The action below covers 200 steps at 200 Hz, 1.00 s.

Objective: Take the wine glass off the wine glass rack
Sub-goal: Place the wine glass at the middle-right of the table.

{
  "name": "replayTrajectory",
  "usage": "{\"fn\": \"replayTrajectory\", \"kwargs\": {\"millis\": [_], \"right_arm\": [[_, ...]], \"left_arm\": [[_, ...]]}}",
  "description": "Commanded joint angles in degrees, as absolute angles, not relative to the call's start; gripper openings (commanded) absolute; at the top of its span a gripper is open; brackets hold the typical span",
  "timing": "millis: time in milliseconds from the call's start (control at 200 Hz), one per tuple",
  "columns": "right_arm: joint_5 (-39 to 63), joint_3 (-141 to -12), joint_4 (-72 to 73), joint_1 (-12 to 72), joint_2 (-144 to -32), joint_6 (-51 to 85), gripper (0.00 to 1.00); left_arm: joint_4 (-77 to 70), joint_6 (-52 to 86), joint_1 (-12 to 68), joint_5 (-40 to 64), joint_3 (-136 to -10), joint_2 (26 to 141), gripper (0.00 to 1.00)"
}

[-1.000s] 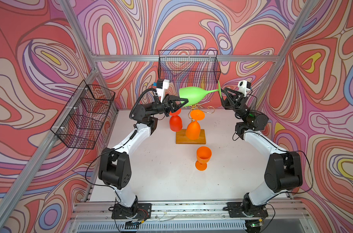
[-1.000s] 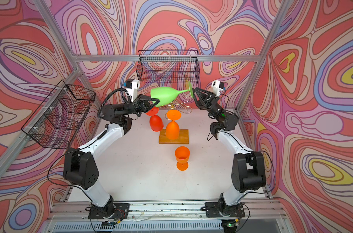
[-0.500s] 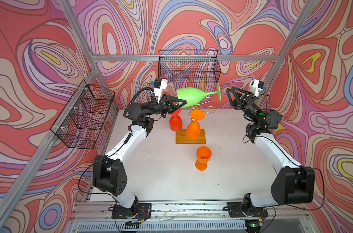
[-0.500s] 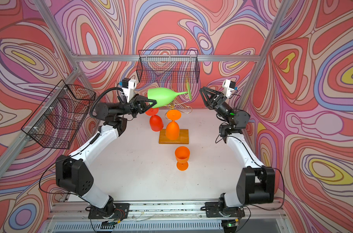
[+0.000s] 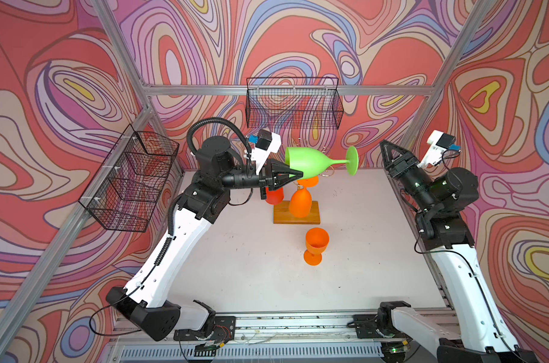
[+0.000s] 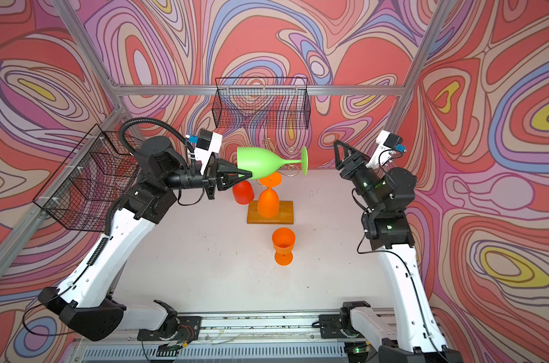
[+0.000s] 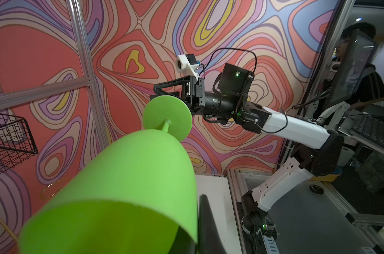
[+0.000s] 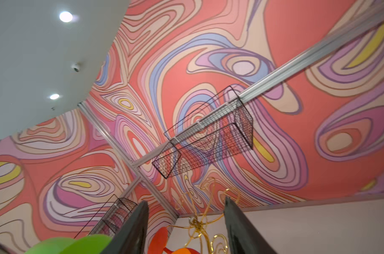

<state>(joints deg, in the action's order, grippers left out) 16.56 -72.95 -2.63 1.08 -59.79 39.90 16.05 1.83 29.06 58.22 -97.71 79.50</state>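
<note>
Top views both show the left gripper clamped on the green wine glass, level above the wine glass rack at the back edge of the table: apparently freed, set-down pending; the right gripper gapes, empty.

High stereo pair, wrist close-ups

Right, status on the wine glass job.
Done: the green wine glass looks lifted off the wine glass rack; an upright orange glass stands on the table. In hand: the left gripper is shut on the green glass's rim, holding it sideways; the right gripper is open and empty. Left: set it down; an inverted orange glass and a red glass hang on the rack.
</note>
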Motion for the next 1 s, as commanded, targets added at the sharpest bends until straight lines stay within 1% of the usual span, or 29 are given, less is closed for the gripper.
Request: {"fn": "replayTrajectory", "kwargs": {"millis": [0,220,541,706,896,997], "right_arm": [[6.63,-72.77,-12.85,0.86,-59.86,35.23,0.58],[0.00,-72.69,-17.23,0.83,-59.16,33.42,0.57],[-8.26,-71.94,-20.34,0.85,-58.20,32.76,0.56],[-10.94,-71.80,-21.17,0.88,-58.11,32.54,0.55],[-14.18,-70.96,-21.71,0.88,-57.85,32.47,0.55],[-16.45,-70.07,-21.31,0.86,-56.85,32.45,0.55]], "left_arm": [[32.48,-10.12,31.59,52.28,-100.39,80.89,0.00],[42.51,-16.79,37.21,45.34,-104.01,83.62,0.00],[53.61,-23.62,45.56,36.18,-111.85,90.90,0.00],[60.49,-27.00,49.89,29.96,-118.95,97.30,0.00],[67.57,-29.80,53.73,25.13,-129.98,106.49,0.00],[71.71,-31.56,55.93,20.47,-136.50,111.46,0.00]]}}
